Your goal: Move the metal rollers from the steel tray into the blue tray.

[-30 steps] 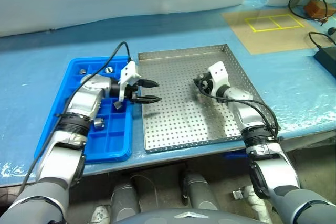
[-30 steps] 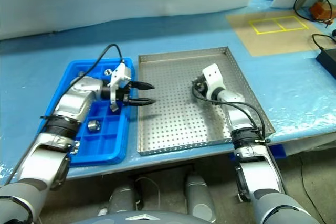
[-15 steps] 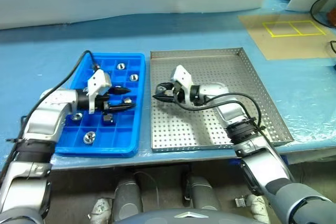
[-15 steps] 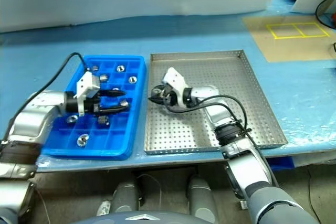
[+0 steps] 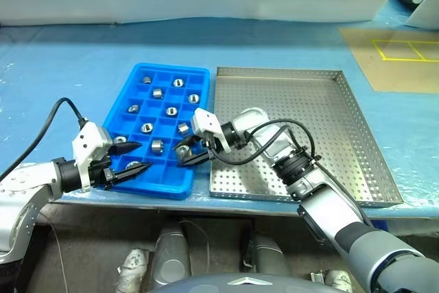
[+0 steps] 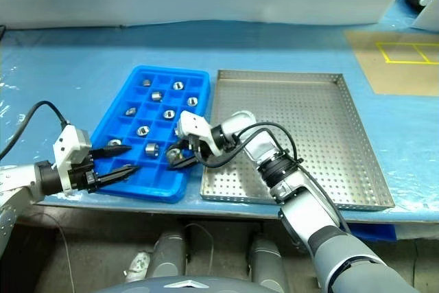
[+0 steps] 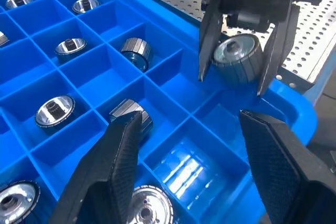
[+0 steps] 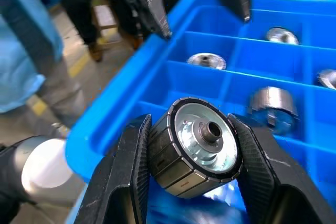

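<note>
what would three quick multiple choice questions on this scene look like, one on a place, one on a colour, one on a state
1. Where is the right gripper?
A. over the blue tray
B. over the brown mat
C. beside the cable

2. What colour is the tray with square compartments?
A. silver
B. blue
C. brown

3. What state is the steel tray in?
A. piled with rollers
B. tipped on its side
C. lying flat with no rollers in it

Answers:
1. A, its fingers hang over the tray's near corner, gripping a roller.
2. B, the walls between the compartments are bright blue.
3. C, only its perforated floor shows.
</note>
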